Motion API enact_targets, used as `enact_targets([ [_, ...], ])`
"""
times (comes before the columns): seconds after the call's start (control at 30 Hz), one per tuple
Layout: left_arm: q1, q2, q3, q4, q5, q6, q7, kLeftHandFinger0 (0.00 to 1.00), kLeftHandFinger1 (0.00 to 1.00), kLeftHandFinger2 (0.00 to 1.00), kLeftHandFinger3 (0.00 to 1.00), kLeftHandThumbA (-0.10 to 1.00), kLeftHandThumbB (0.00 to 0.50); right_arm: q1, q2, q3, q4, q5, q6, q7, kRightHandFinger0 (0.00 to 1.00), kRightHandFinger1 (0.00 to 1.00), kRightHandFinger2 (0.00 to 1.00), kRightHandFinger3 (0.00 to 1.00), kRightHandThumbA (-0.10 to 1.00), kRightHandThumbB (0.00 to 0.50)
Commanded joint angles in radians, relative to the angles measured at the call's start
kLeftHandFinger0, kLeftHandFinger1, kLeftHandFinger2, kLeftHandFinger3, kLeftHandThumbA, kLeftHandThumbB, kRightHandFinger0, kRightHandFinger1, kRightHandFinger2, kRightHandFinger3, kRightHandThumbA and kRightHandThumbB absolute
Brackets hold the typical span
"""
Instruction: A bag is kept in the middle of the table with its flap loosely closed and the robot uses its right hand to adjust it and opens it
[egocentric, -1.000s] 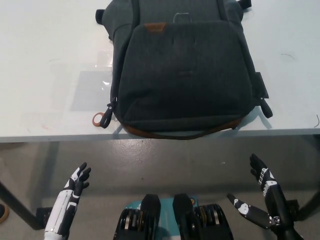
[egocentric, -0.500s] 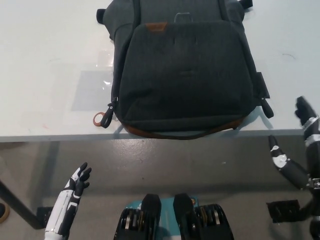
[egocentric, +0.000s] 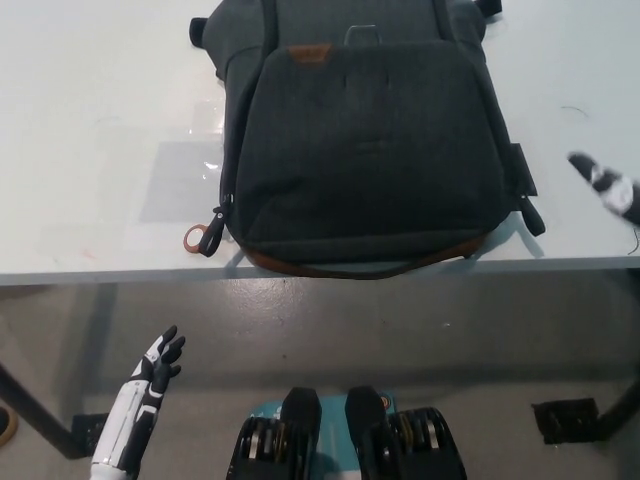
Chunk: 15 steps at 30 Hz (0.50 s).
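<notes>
Likely a lab: bare white table over grey concrete floor.

A single head camera is looking steeply down from above the near edge of the tabletop, taking in the backpack at moderate range and the floor beneath.

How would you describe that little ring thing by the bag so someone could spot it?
Start at the dark grey bag on the white table. At its near left corner hangs a black zipper pull; the small orange-brown ring lies beside it, the only round, coloured item there.
</notes>
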Motion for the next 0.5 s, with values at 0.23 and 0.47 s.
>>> enact_targets([
  [0.23, 0.007, 0.014, -0.002, -0.034, -0.001, -0.025, -0.01, 1.0, 1.0, 1.0, 1.0, 1.0, 0.03, -0.331, -0.052, 0.063, 0.328, 0.153, 0.178, 0.187, 1.0, 1.0, 1.0, 1.0, 1.0, 0.36],
  [0.47, 0.005, 0.015, -0.004, -0.028, 0.001, -0.029, -0.012, 1.0, 1.0, 1.0, 1.0, 1.0, 0.045, -0.483, -0.033, 0.103, 0.516, 0.187, 0.262, 0.254, 1.0, 1.0, 1.0, 1.0, 1.0, 0.359],
])
